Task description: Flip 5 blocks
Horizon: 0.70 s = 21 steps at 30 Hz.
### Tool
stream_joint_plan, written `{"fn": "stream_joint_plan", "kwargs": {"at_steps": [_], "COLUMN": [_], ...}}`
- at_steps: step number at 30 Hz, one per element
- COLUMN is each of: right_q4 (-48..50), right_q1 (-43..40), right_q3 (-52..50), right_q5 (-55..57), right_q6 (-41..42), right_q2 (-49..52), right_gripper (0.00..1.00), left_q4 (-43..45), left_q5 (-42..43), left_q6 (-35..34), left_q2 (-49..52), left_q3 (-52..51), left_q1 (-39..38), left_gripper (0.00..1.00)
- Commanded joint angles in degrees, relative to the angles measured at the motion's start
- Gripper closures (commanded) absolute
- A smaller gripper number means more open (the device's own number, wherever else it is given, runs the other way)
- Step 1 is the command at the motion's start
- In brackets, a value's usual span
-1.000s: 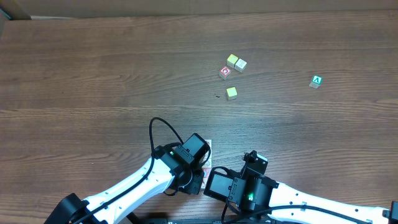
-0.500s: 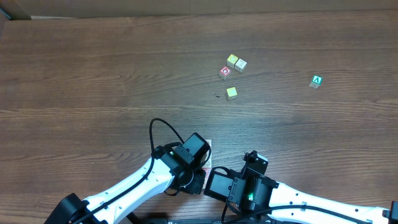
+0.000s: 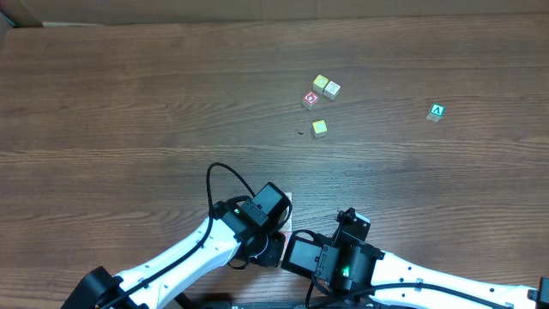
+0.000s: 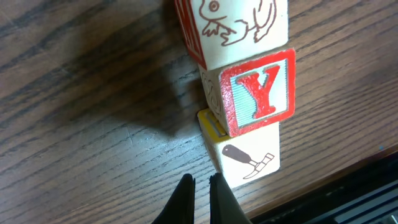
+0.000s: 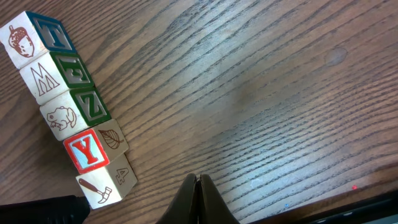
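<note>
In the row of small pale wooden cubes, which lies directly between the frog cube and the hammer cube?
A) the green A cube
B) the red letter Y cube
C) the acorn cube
B: the red letter Y cube touches both the frog cube and the hammer cube.

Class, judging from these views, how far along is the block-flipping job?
Nearly done: the five blocks sit in one touching row, three with pictures up. In hand: nothing; the left gripper and right gripper have shut, empty jaws. Left: likely the Y block, the only one showing a coloured letter up.
</note>
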Motion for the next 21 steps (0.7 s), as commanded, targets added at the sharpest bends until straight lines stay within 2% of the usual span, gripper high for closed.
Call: {"fn": "stream_joint_plan", "kwargs": {"at_steps": [1, 21], "right_q4": [-0.13, 0.07], "right_q1": [-0.26, -0.26], "right_q3": [-0.31, -0.31], "right_q5": [0.85, 0.83], "right_q6": [0.68, 0.68], "right_q2": [-0.66, -0.66], "right_gripper": [0.96, 0.96], "left_q4": [0.20, -1.49], "left_q5": [-0.11, -4.04], "left_q6": [-0.57, -0.57], "left_q2": [-0.76, -0.52], "left_q3": [-0.42, -0.66], "left_q1": [-0.48, -0.42], "left_gripper": [0.96, 0.96]}}
